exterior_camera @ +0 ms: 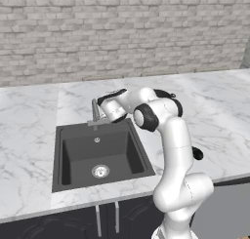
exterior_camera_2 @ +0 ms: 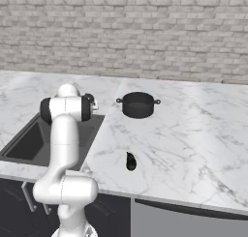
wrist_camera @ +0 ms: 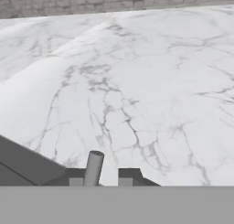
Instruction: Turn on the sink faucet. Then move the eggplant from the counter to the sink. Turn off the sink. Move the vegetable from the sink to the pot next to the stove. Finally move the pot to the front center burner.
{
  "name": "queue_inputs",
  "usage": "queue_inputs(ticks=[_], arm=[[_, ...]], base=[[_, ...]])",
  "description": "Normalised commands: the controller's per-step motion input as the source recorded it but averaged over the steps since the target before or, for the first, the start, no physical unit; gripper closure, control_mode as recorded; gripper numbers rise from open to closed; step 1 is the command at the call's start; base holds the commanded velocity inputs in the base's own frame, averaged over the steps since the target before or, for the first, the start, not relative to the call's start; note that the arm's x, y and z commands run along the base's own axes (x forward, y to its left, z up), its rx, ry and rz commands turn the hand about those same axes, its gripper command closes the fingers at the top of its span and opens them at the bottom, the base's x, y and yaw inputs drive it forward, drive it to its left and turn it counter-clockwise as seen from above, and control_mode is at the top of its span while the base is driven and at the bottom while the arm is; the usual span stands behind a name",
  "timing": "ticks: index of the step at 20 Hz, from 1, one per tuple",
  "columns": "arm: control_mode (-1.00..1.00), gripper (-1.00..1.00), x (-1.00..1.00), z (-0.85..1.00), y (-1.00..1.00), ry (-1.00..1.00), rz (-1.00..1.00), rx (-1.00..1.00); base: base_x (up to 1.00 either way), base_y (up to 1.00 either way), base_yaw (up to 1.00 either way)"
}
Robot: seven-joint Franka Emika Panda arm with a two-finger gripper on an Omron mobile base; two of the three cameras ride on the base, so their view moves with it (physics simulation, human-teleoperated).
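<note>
behind the sink (exterior_camera: 68, 150), at its back rim, the gripper (wrist_camera: 101, 176) sits right at the faucet (exterior_camera: 95, 113). its tips stand narrowly apart, with the faucet's slim grey lever (wrist_camera: 93, 167) rising just beside the left tip; whether they pinch it cannot be told. the eggplant (exterior_camera_2: 131, 161) lies well off to the arm's right on the counter (exterior_camera_2: 184, 134), near the front edge, its long axis running front to back.
</note>
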Motion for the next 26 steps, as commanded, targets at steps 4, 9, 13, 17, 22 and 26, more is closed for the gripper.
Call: queue_inputs(ticks=[4,9,13,17,22,26], arm=[[-1.0,1.0,0.14,-0.64,-0.67,0.16,-0.06,0.0],[-1.0,1.0,0.16,-0.62,-0.65,0.16,-0.06,0.0],[-1.0,1.0,0.16,-0.67,-0.73,0.14,-0.06,0.03],[-1.0,1.0,0.1,-0.7,-0.8,0.11,-0.05,0.06],[-1.0,1.0,0.02,-0.77,-0.91,0.09,-0.04,0.13],[-1.0,1.0,0.0,-0.85,-0.97,0.06,-0.02,0.17]], base=[[0.0,0.0,0.0],[0.0,0.0,0.0],[0.0,0.0,0.0],[0.0,0.0,0.0],[0.0,0.0,0.0],[0.0,0.0,0.0]])
